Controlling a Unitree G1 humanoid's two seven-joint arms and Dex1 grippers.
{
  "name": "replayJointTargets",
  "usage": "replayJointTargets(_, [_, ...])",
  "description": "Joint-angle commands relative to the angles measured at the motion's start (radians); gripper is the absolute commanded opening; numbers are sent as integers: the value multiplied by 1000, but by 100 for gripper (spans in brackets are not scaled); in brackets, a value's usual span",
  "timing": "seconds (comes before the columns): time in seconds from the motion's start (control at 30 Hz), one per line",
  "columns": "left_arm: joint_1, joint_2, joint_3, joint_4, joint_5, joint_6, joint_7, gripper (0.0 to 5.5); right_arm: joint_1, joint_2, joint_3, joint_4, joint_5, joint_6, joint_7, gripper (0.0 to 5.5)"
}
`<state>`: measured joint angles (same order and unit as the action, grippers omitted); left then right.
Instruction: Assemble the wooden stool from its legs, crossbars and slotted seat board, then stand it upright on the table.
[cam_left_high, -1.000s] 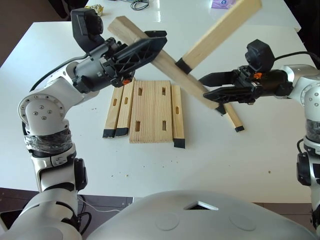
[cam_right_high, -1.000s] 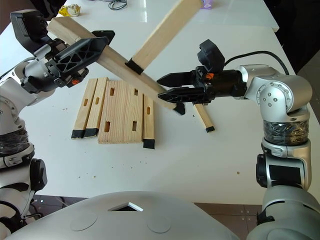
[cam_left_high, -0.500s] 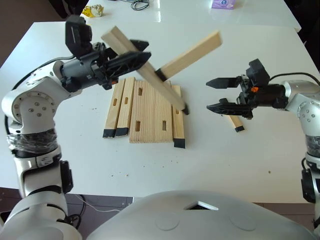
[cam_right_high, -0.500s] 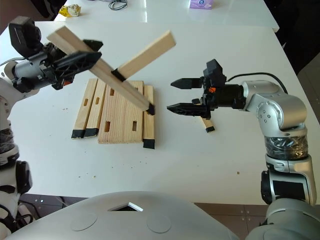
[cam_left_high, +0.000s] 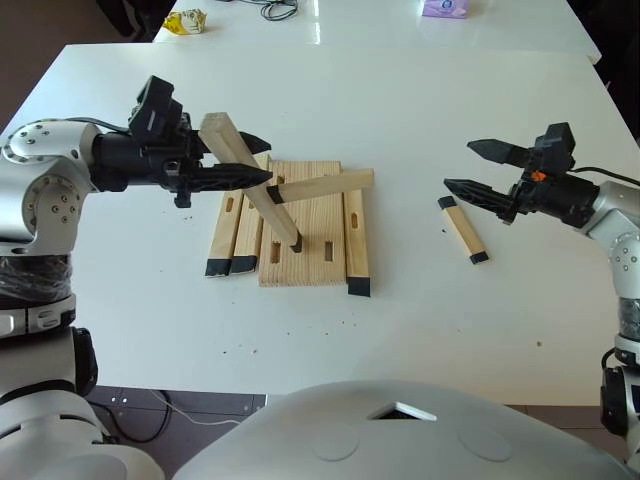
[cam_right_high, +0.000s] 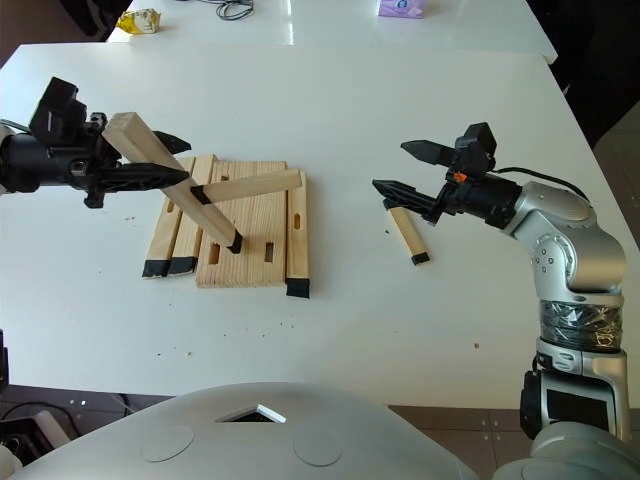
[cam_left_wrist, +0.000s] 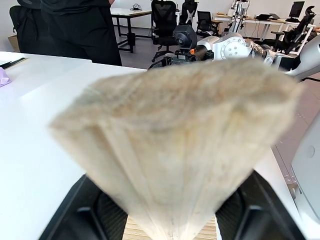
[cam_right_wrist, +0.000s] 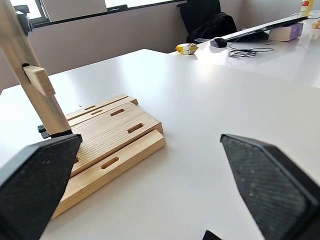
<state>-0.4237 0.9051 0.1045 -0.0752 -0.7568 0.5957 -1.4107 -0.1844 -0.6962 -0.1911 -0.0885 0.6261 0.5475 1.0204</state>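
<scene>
Left eye view showed the left gripper (cam_left_high: 255, 165) clamped on a wooden leg (cam_left_high: 282, 218) over the left half of the white table (cam_left_high: 400, 100). The leg was tilted, its upper end raised toward the robot's left and its black-capped lower end down on the slotted seat board (cam_left_high: 312, 215), close to one of the slots. Whether it sat inside that slot could not be told. A crossbar (cam_left_high: 325, 184) was joined to the leg partway along its length and reached out to the right above the board.

The seat board lay flat on the table. Against its left edge lay two slotted bars (cam_left_high: 220, 240) side by side, with black caps at their near ends. Along its right edge lay a third bar (cam_left_high: 355, 250), also slotted and black-capped at the near end.

The right gripper (cam_left_high: 460, 166) hovered above the table well to the right of the board, its jaws spread wide with nothing between them. Just beside it, a short loose piece (cam_left_high: 462, 230) with black ends lay at an angle on the table.

From the left wrist view, the leg's upper end stood blurred and very close between the dark fingers (cam_left_wrist: 85, 215). From the right wrist view, the two dark pads (cam_right_wrist: 35, 180) stood far apart, with the board and the tilted leg beyond them.
</scene>
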Motion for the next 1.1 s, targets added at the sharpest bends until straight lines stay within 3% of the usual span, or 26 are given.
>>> replayJointTargets(0.03, [11, 47, 44, -15, -8, 4, -35, 205, -6, -8, -16, 19, -13, -20, -8, 511])
replayJointTargets(0.73, [-2, 74, -12, 39, 100, -89, -141, 205, 19, 3, -14, 13, -3, -16, -32, 511])
replayJointTargets(1.1, [-6, 81, 31, 36, 57, -38, -139, 205, 22, 7, -20, 16, 2, -12, -39, 511])
